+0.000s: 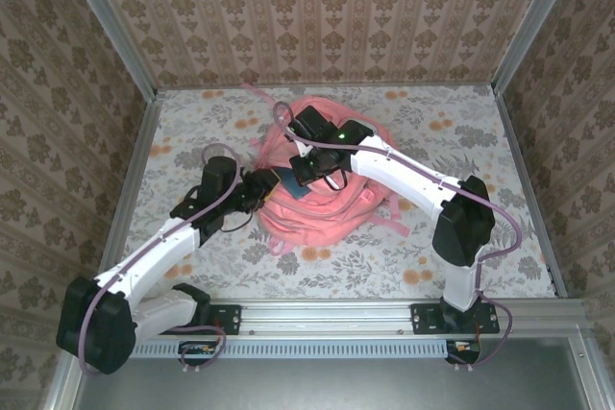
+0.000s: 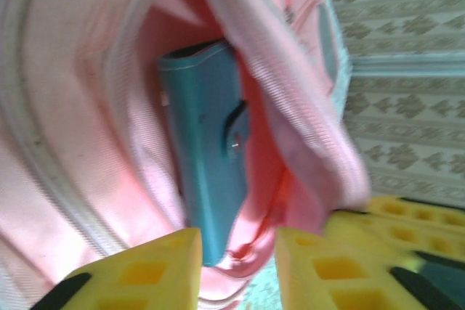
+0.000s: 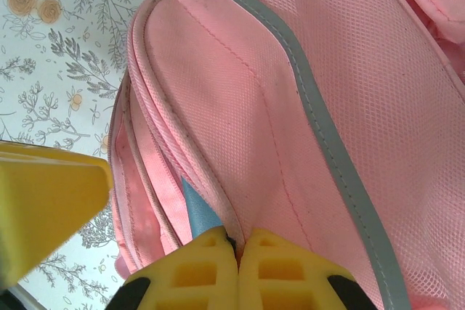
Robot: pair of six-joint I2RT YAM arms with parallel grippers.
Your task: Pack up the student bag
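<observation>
The student bag (image 1: pixel 322 220) lies mid-table (image 1: pixel 461 132), its mouth partly hidden under both arms. The right gripper (image 3: pixel 237 246) has its fingers closed, pinching the bag's opening edge. The left gripper (image 2: pixel 238 255) has its fingers parted at the mouth. Inside sits a blurred teal case (image 2: pixel 207 157), its lower corner behind one finger.

From the left wrist, things looked blurry. The pink bag (image 2: pixel 58 121) hid much of a blue case (image 2: pixel 207 150); I couldn't tell what it was.

Yellow jaws pressed together, seemingly pinching the student bag's (image 3: pixel 290 107) rim; blue corner (image 3: pixel 196 208) peeks alongside.
</observation>
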